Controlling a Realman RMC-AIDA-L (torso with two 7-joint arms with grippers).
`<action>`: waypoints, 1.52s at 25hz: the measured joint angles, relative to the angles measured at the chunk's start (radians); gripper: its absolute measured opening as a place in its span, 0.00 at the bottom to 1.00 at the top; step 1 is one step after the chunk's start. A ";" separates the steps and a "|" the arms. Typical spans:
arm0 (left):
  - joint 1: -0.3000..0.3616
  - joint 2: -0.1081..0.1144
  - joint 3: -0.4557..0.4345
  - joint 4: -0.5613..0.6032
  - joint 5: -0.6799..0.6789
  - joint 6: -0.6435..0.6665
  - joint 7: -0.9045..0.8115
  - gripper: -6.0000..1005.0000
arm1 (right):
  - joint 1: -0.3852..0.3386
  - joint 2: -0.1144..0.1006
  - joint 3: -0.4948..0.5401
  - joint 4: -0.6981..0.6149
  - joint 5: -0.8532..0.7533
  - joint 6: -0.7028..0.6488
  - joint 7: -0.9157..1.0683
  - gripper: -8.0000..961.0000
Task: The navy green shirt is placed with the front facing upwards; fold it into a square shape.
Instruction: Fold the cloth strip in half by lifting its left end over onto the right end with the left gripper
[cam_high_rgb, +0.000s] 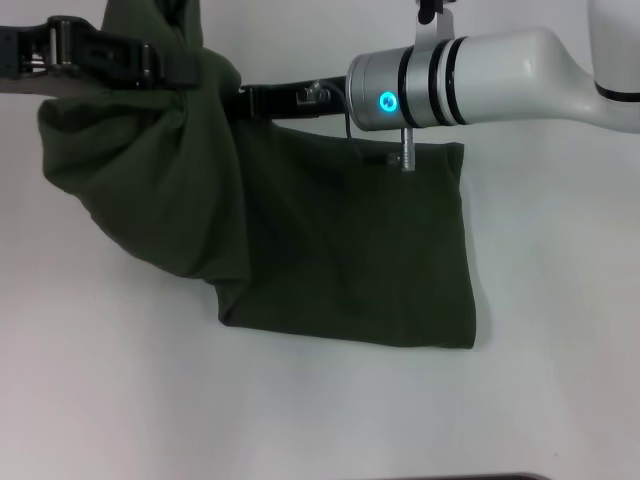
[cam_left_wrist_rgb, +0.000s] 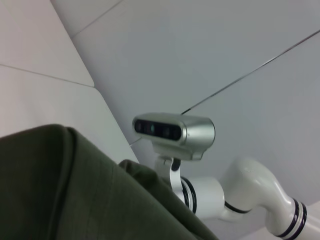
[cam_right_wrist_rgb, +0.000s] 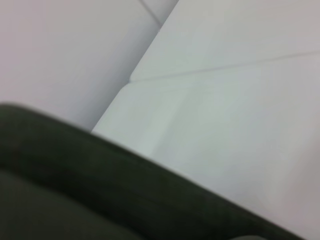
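Shirt (cam_high_rgb: 340, 250) partly flat on worktop (cam_high_rgb: 540, 400), its left side lifted. I have left hand (cam_high_rgb: 185, 68) and right hand (cam_high_rgb: 255, 100) both pinching fabric. Risk: uneven pull bunches fold.

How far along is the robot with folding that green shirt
Partly done. The navy green shirt already lies doubled, plain side up, on the white table. In hand: the left gripper and right gripper hold its left part lifted and bunched. Left: lay that part down and square it.
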 joint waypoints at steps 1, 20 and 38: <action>-0.002 0.000 0.004 0.000 0.000 0.000 0.000 0.10 | 0.003 0.000 -0.003 0.001 0.004 0.006 -0.001 0.03; 0.006 0.010 0.034 0.017 0.008 -0.076 -0.010 0.11 | -0.145 -0.109 0.068 -0.108 -0.063 -0.370 -0.024 0.03; -0.056 -0.008 0.076 0.047 0.001 -0.116 -0.069 0.11 | -0.497 -0.226 0.755 -0.297 -0.590 -0.834 -0.070 0.04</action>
